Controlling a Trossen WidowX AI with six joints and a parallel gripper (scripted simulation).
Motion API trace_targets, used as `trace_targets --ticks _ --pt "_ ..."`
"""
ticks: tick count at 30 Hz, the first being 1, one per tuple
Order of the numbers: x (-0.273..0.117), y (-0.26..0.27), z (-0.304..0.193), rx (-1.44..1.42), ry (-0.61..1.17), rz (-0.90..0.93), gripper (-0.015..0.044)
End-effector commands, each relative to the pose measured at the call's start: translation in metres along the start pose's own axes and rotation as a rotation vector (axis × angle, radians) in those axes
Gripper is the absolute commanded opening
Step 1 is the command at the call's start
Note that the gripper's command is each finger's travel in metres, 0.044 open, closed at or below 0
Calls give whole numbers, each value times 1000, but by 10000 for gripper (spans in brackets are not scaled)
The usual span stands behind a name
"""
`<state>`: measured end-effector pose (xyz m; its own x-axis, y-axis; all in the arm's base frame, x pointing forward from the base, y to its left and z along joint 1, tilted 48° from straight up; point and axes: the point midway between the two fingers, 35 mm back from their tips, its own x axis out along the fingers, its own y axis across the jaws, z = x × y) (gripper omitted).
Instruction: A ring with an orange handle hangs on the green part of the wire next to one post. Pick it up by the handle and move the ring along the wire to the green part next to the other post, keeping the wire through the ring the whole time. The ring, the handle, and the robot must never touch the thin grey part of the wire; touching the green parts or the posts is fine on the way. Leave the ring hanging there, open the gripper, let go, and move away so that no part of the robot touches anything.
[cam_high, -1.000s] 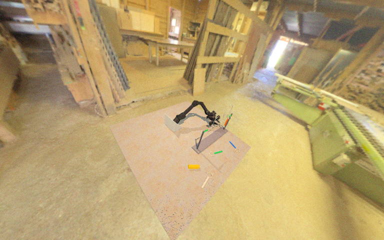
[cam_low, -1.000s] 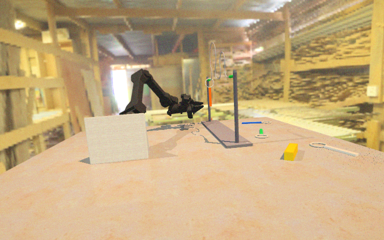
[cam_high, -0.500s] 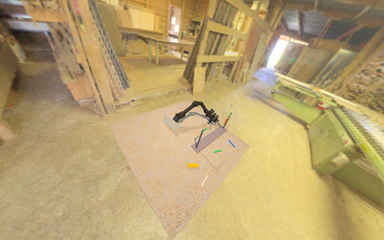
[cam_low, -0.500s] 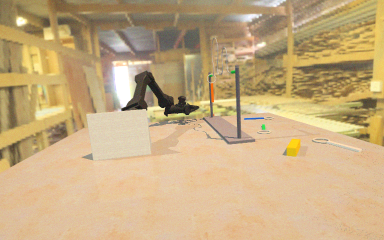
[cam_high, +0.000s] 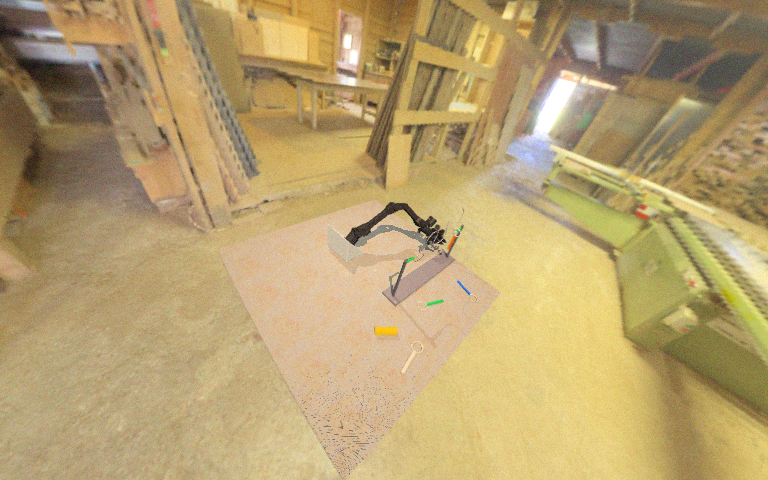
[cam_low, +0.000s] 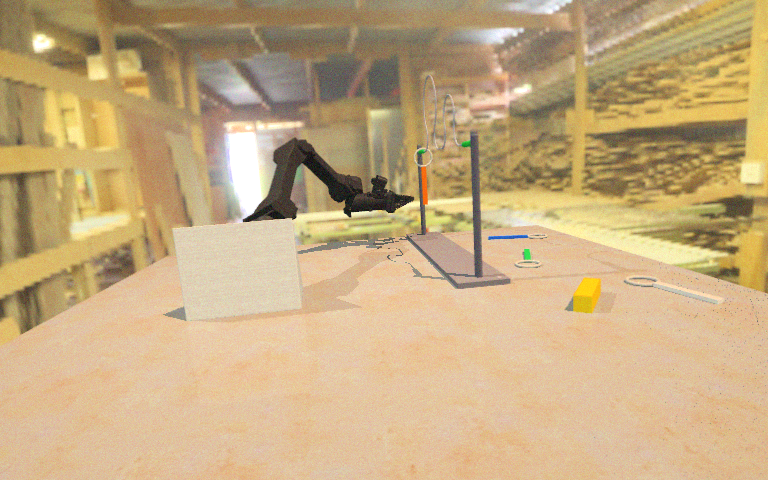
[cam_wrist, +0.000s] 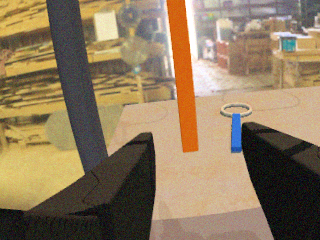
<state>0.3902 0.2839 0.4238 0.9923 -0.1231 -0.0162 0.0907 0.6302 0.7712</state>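
The ring (cam_low: 423, 165) hangs on the green wire part (cam_low: 420, 151) beside the far post (cam_low: 421, 212) (cam_wrist: 75, 75). Its orange handle (cam_high: 451, 243) (cam_low: 424, 185) (cam_wrist: 185, 90) points down. The other green part (cam_high: 410, 259) (cam_low: 466, 143) is beside the near post (cam_high: 399, 277) (cam_low: 476, 209). The thin grey wire (cam_low: 428, 75) loops up between them. My gripper (cam_high: 444, 240) (cam_low: 412, 199) (cam_wrist: 198, 139) is partly open and empty, at the height of the handle's lower end and short of it. In the wrist view the handle's lower end shows between the fingertips, ahead of them.
The posts stand on a grey base (cam_high: 419, 280) (cam_low: 447, 254). Beyond it lie a blue-handled ring (cam_high: 463, 287) (cam_low: 506, 237) (cam_wrist: 236, 132), a green-handled ring (cam_high: 434, 302) (cam_low: 527, 254), a white-handled ring (cam_high: 408, 361) (cam_low: 686, 292) and a yellow block (cam_high: 385, 331) (cam_low: 586, 295). A pale panel (cam_high: 343, 244) (cam_low: 237, 271) stands by the arm's base.
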Motion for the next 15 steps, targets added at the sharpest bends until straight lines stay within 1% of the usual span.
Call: trace_targets --ticks 1,15 --pt "1 3 1 -2 10 10 160" --pt "22 6 0 -3 9 11 160"
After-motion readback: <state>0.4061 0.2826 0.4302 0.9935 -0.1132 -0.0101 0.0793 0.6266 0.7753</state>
